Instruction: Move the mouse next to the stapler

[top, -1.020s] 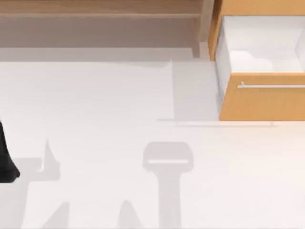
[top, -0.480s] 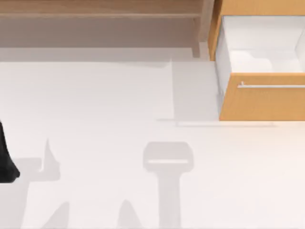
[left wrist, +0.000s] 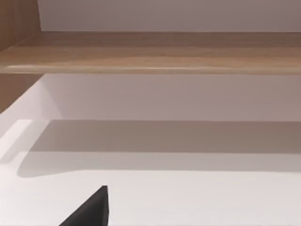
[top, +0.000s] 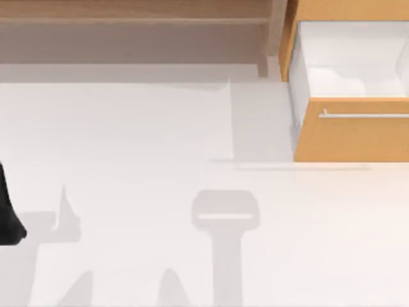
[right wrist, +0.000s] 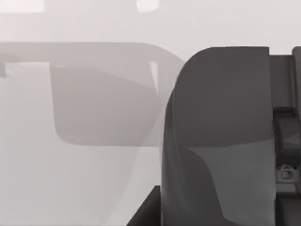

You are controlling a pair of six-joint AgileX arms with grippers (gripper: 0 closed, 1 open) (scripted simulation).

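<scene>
Both grippers' grip state: cannot tell; mouse posn: also cannot tell; left arm (top: 9, 211) sits well left of the open drawer (top: 354, 137), so recommend locating mouse & stapler before any reach.

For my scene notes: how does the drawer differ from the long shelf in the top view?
The drawer front is orange with a silver handle; the shelf is paler brown, with no handle. The drawer stands open, white inside; the shelf is a long flat board. Both look wooden.
</scene>
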